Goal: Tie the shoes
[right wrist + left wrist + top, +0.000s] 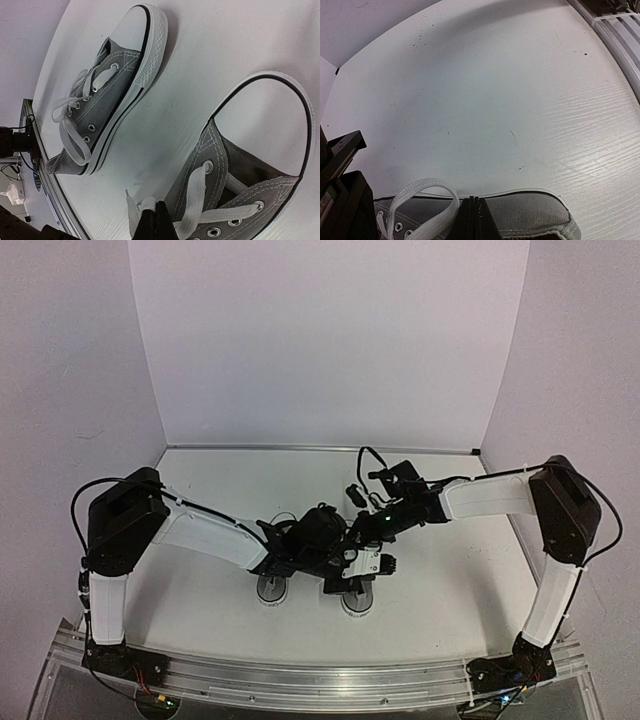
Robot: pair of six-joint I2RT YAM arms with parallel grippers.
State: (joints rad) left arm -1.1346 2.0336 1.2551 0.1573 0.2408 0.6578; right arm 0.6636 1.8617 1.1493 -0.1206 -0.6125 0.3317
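White laces (197, 195) lie loose; the shoes (117, 85) sit side by side beneath my arms. My left gripper (474, 220) and right gripper (157, 222) are clamped closed beside the laces, hold unconfirmed. Advise equal, opposing pulls.

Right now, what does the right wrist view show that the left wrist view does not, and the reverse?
Only the right wrist view shows both shoes: the far shoe whole, with laces tied in a bow, and the near shoe close up, with its white toe cap. Only the left wrist view shows a raised lace loop on one shoe seen side-on, and the ribbed rail at the table edge. Both show grey canvas, white laces, the white table and that arm's own gripper shut at the bottom edge: right gripper, left gripper.
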